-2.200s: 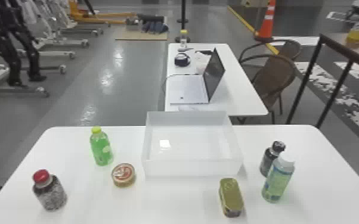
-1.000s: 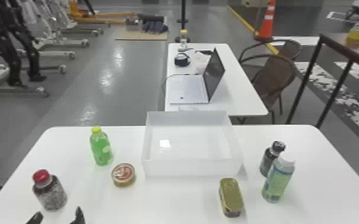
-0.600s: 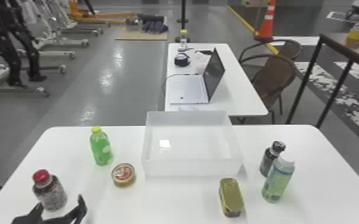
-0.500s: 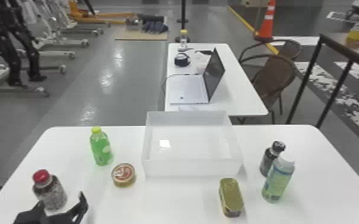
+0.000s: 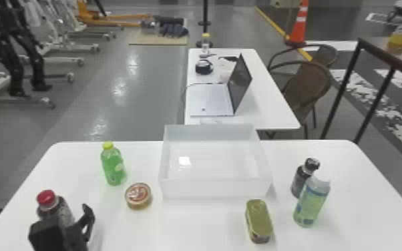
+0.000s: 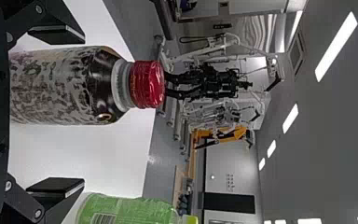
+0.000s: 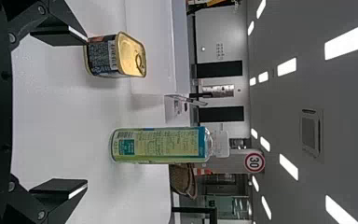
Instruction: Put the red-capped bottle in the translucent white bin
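- Your left end effector [image 5: 66, 219]: wide open, astride the red-capped bottle [image 5: 56, 207], near the counter's [image 5: 197, 227] left edge.
- Your right end effector [image 7: 86, 112]: wide open.

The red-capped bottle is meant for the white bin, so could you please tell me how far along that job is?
Reaching the bottle looks done: the left claw has it between open fingers. Nothing is gripped; one finger stands well clear. Remaining: grip the bottle, lift it off the table and lower it into the bin.
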